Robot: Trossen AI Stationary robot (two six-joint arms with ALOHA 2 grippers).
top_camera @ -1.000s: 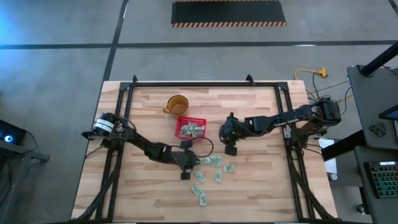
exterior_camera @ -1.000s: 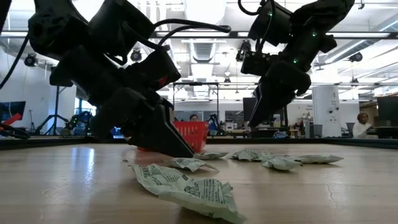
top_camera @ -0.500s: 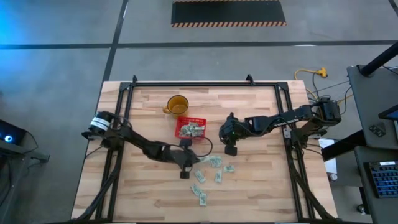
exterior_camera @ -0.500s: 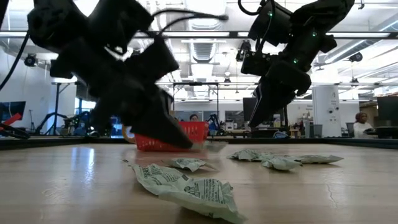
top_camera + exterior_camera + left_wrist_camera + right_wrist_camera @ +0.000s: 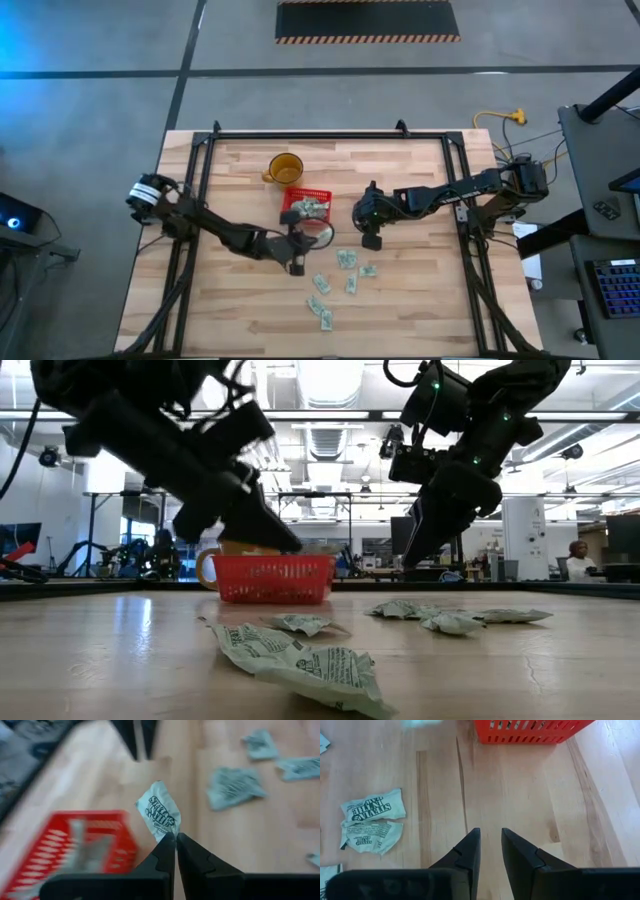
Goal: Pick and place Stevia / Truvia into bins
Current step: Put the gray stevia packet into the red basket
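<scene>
Wooden desk (image 5: 240, 175) carries 1 red basket (image 5: 306, 205), with an amber cup (image 5: 284, 167) just behind it. Left gripper (image 5: 175, 838) is closed on 1 Stevia sachet (image 5: 159, 811), held clear of the desk beside the basket's front edge. Loose sachets (image 5: 345, 261) lie scattered in front. Right gripper (image 5: 490, 837) hovers right of the basket, fingers slightly parted, holding nothing.
</scene>
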